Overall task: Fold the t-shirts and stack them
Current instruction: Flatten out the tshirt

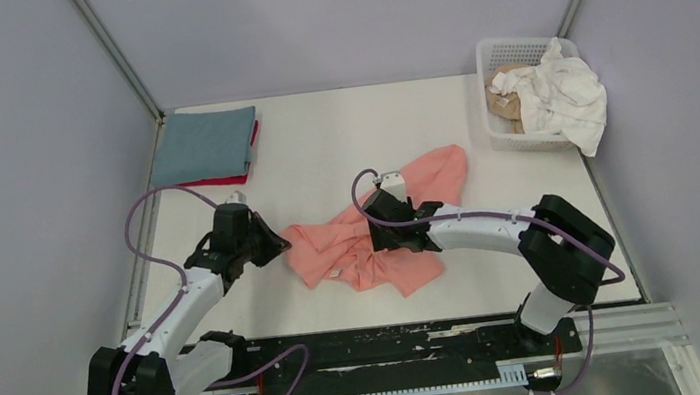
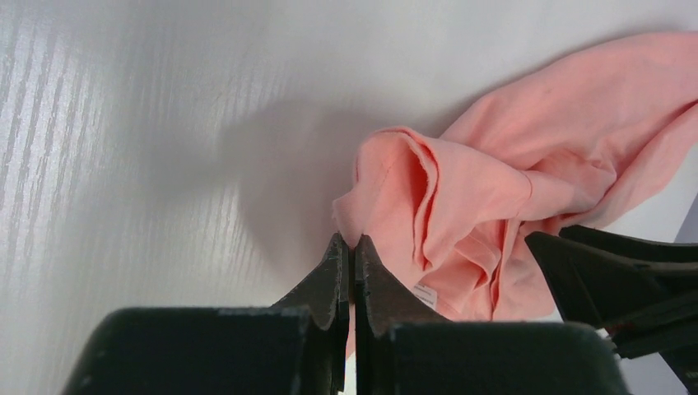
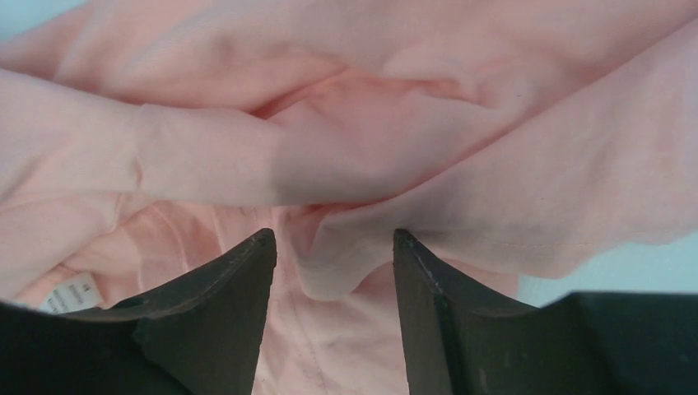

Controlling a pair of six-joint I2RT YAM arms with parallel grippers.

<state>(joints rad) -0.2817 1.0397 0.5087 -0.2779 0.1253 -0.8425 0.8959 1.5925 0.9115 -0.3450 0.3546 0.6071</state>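
A salmon pink t-shirt [image 1: 332,248] lies crumpled in the middle of the table. My left gripper [image 1: 281,244] is at its left edge, and in the left wrist view the jaws [image 2: 352,240] are shut on a fold of the shirt's edge [image 2: 510,164]. My right gripper [image 1: 376,229] is low over the middle of the shirt. Its jaws [image 3: 333,239] are open, with a bunched fold of pink cloth [image 3: 370,148] between the fingertips. A folded grey-blue t-shirt [image 1: 201,143] lies on a folded red one [image 1: 223,180] at the back left.
A white lattice basket [image 1: 499,46] at the back right holds a white t-shirt [image 1: 565,95] hanging over its rim and a tan one [image 1: 506,88]. The shirt's label [image 3: 70,298] shows by my right gripper. The right gripper's fingers [image 2: 609,288] appear in the left wrist view.
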